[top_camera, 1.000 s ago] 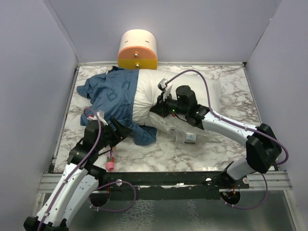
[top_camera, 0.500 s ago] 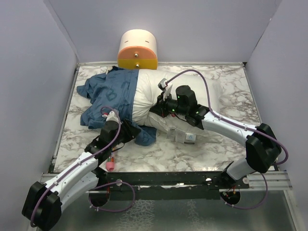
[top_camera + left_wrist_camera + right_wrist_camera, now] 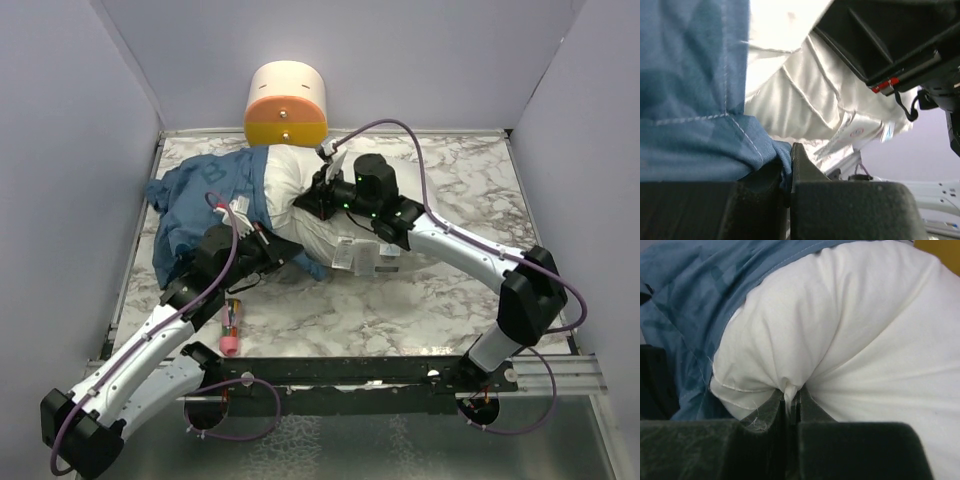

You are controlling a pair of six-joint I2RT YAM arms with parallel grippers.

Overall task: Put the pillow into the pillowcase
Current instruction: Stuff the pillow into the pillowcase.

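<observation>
Pillow (image 3: 865, 330), plump and white, is pinched by the right hand (image 3: 790, 396); left hand (image 3: 788, 161) clamps the stitched blue pillowcase (image 3: 690, 100).

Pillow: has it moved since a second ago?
Yes. The pillow slid left and back; its tagged end now lies closer to the cream-and-orange cylinder, which stayed put.

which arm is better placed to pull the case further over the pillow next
Probably left. The left gripper is shut on the pillowcase hem beside the pillow, ready to drag cloth along. The right gripper is shut on the pillow itself, better for holding it.
</observation>
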